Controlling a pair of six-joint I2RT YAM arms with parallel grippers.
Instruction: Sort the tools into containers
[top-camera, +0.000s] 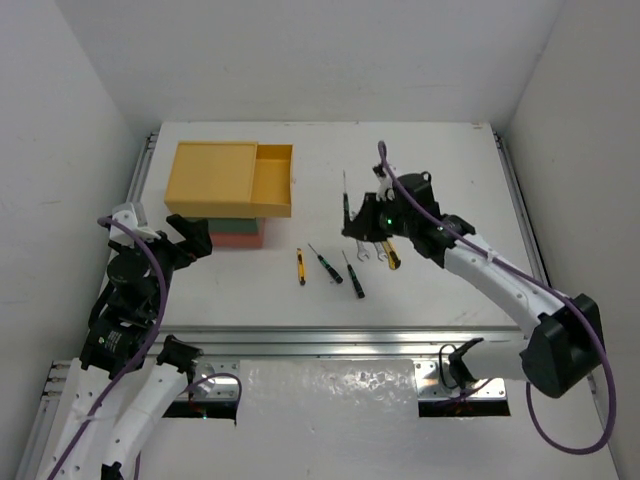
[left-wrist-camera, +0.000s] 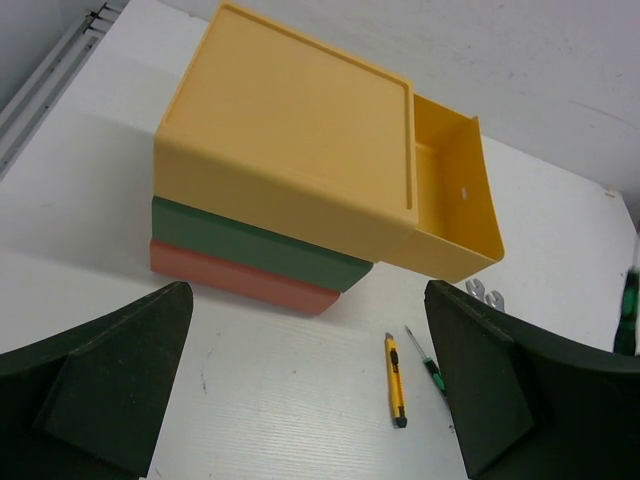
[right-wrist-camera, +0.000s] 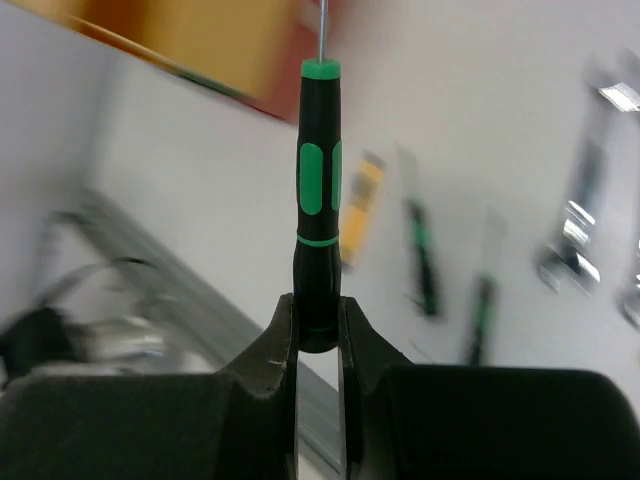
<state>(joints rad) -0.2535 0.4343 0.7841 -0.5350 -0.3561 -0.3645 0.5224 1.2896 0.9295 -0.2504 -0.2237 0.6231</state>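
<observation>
My right gripper (right-wrist-camera: 318, 322) is shut on the butt of a black-and-green screwdriver (right-wrist-camera: 318, 190), which points away from the wrist. From above, this gripper (top-camera: 353, 224) hangs over the table's middle and the screwdriver (top-camera: 346, 198) points toward the far edge. The stacked containers stand at the left: yellow (left-wrist-camera: 290, 140) on top with its drawer (left-wrist-camera: 450, 205) pulled open, dark green (left-wrist-camera: 250, 245), and red-orange (left-wrist-camera: 235, 282) at the bottom. My left gripper (left-wrist-camera: 308, 335) is open just in front of the stack. A yellow utility knife (top-camera: 301, 266), two thin screwdrivers (top-camera: 325, 263), a yellow-and-black screwdriver (top-camera: 390, 254) and wrenches (left-wrist-camera: 484, 294) lie on the table.
White walls close in the table on three sides. An aluminium rail (top-camera: 330, 343) runs along the near edge by the arm bases. The right arm's purple cable (top-camera: 470, 250) loops over the table's right side.
</observation>
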